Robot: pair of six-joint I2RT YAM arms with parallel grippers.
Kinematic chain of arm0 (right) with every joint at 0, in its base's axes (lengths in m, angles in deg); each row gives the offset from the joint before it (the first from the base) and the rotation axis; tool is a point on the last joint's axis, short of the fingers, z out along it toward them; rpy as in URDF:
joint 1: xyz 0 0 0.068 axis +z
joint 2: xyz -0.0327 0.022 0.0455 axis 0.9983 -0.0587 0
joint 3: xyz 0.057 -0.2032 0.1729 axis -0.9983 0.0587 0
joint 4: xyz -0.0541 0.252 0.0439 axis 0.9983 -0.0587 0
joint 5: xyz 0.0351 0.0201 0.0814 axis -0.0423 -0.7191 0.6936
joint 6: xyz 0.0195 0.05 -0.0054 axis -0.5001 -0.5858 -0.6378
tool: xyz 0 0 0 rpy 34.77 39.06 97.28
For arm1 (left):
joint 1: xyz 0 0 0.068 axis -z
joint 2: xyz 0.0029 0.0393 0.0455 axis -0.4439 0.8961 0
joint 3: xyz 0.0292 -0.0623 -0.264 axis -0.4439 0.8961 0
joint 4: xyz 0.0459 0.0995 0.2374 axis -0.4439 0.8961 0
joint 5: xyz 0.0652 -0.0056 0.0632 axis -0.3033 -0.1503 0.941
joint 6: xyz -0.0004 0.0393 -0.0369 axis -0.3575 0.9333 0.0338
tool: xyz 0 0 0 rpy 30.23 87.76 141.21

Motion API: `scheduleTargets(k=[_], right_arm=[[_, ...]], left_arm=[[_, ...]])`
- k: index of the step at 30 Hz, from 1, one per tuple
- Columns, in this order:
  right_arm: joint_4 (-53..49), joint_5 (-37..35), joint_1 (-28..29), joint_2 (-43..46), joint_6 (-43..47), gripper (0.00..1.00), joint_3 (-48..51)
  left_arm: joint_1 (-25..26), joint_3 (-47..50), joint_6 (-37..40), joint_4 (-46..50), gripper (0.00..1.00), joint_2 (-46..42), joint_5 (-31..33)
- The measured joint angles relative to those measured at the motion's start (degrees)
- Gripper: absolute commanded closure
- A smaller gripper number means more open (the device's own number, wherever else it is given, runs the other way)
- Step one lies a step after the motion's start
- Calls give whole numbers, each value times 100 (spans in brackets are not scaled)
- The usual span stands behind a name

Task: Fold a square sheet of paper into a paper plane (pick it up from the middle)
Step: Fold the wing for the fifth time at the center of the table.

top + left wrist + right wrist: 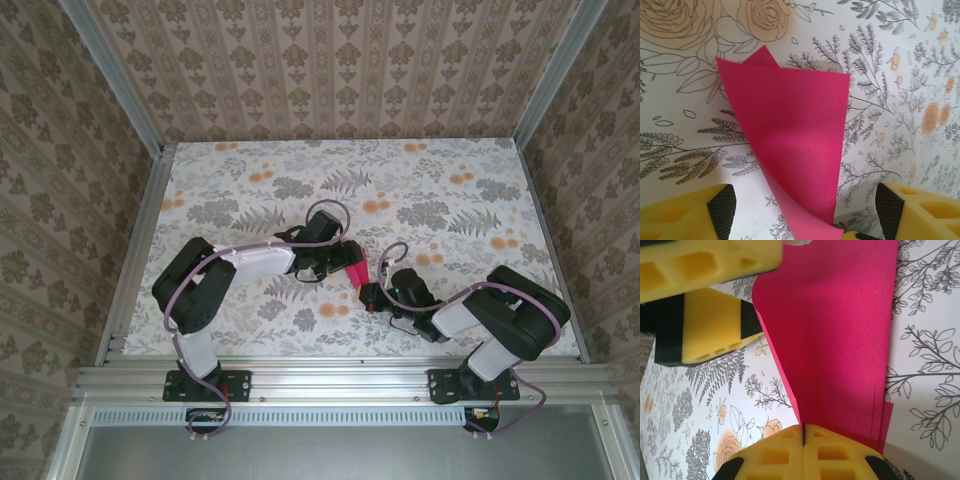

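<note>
Flowered tablecloth (420, 180) spreads below, and over its middle the right gripper (803, 432) is clamped shut on the pink paper (800, 135) while the left gripper (805, 207) gapes wide either side of it, gripping nothing, with the paper only loosely doubled, so most folding seems left.

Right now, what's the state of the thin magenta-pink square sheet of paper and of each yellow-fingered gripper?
square sheet of magenta-pink paper: bent over on itself in two layers, curled, not lying flat, not yet a plane.
left gripper: open, fingers wide apart with the paper between them.
right gripper: shut on the paper, which is pinched between its fingers.
</note>
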State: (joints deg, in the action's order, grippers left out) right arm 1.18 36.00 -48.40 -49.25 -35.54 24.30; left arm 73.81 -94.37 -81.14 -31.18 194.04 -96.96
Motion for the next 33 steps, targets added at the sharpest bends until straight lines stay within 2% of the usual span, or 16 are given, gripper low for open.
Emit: scheduleTargets(k=[3,5,12,16,22,26,32,33], right_arm=[[-28,35,0,61,166,88,0],[-129,37,4,162,302,86,-9],[-868,24,57,616,841,86,-114],[-1307,7,96,778,1161,83,-197],[-2103,-127,214,1154,1652,72,-352],[-2778,-514,385,1539,2009,63,-581],[-3460,-1593,1134,1731,2697,53,-804],[-3506,-1777,1266,1729,2800,48,-804]], left_arm=[[2,-122,-7,146,27,81,-22],[2,-151,-7,236,34,94,-33],[0,-275,-31,385,49,271,-105],[0,-293,-55,459,60,306,-151],[0,-319,-90,511,82,319,-219],[-24,-417,-92,586,92,321,-258],[-70,-514,-94,610,95,321,-264],[-70,-516,-92,632,95,321,-275]])
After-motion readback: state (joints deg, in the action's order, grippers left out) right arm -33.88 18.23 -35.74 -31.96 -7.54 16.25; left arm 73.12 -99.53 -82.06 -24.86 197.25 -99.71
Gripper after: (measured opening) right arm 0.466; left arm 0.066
